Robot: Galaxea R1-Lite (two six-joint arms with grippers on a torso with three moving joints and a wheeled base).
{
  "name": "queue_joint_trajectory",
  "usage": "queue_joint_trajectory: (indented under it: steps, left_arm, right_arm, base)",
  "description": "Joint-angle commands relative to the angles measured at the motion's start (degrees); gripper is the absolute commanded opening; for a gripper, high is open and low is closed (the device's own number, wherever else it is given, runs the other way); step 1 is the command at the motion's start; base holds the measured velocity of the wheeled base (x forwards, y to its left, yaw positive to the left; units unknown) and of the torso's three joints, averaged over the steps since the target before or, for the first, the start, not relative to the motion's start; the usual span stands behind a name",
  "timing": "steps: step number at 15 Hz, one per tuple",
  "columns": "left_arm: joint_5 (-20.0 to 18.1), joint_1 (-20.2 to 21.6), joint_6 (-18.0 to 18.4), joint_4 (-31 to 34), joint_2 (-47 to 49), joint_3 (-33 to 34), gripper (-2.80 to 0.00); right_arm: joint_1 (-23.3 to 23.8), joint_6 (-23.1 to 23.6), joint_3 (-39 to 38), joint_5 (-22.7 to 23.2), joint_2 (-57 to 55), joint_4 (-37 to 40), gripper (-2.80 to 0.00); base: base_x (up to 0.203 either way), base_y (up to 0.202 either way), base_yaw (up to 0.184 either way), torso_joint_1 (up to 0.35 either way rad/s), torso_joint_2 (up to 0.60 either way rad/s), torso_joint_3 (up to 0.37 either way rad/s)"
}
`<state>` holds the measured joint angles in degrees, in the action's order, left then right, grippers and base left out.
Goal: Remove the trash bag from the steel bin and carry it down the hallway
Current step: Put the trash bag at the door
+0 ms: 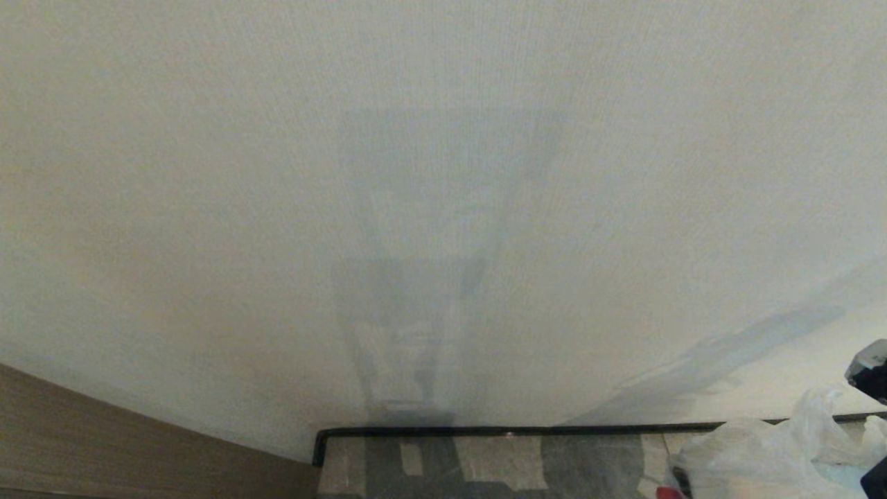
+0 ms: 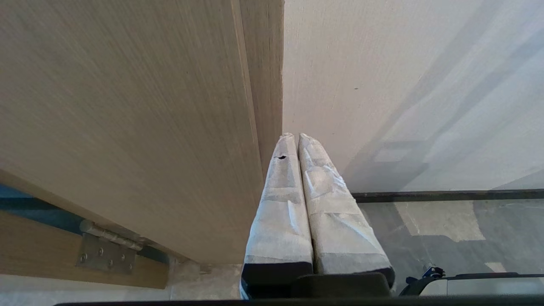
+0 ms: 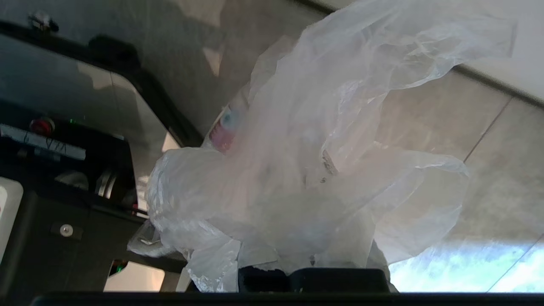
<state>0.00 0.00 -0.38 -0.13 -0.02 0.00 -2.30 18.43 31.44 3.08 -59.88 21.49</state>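
Right pincer (image 3: 312,272): its fingers are buried under plastic in the right wrist view, closed tight on the trash bag (image 3: 306,170), whose gathered film bunches right at the fingertips. The bag billows away from the grip, thin, clear and crinkled; a pale item with a reddish patch shows through it (probably a label, too veiled to be sure). Beyond the bag lie the grey-beige floor tiles (image 3: 480,170) of the hallway, and to one side the robot's dark base (image 3: 63,229) with a small red button.

Head view: the bag (image 1: 755,457) sits at the lower right corner, just in front of the dark baseboard (image 1: 554,430), with a dark piece of the right arm (image 1: 870,371) above it. A pale wall (image 1: 443,173) fills most of this view, carrying the robot's shadow; a wood-coloured door (image 1: 104,443) edges in at lower left.

Left pincer (image 2: 297,138): parked, its two white-wrapped fingers (image 2: 280,204) pressed together with nothing between them, pointing at the corner where the door (image 2: 127,119) meets the wall; a steel hinge (image 2: 106,253) shows on the door frame.
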Motion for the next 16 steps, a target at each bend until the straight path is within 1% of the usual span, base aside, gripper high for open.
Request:
queue_joint_trajectory:
  steps: [1,2,3,5,8,16]
  left_arm:
    - [0.0,0.0,0.0,0.0,0.0,0.0,-2.8]
    - [0.0,0.0,0.0,0.0,0.0,0.0,-2.8]
    - [0.0,0.0,-0.1,0.0,0.0,0.0,-2.8]
    - [0.0,0.0,0.0,0.0,0.0,0.0,-2.8]
    - [0.0,0.0,-0.1,0.0,0.0,0.0,-2.8]
    - [0.0,0.0,-0.1,0.0,0.0,0.0,-2.8]
  right_arm:
    - [-0.2,0.0,-0.5,0.2,-2.0,0.1,-2.8]
    - [-0.2,-0.1,-0.8,0.5,-2.5,-0.6,-2.8]
    - [-0.2,0.0,-0.9,0.8,-2.9,-0.9,0.0]
    - [-0.8,0.0,-0.9,0.7,-3.8,-1.2,0.0]
    - [-0.8,-0.2,-1.0,0.7,-3.9,-3.8,0.0]
    - [-0.9,-0.3,-2.5,0.7,-3.9,-3.9,0.0]
  base:
    - [0.0,0.0,0.0,0.0,0.0,0.0]
    - [0.0,0.0,0.0,0.0,0.0,0.0]
    - [0.0,0.0,0.0,0.0,0.0,0.0]
    - [0.0,0.0,0.0,0.0,0.0,0.0]
    - [0.0,0.0,0.0,0.0,0.0,0.0]
    - [0.0,0.0,0.0,0.0,0.0,0.0]
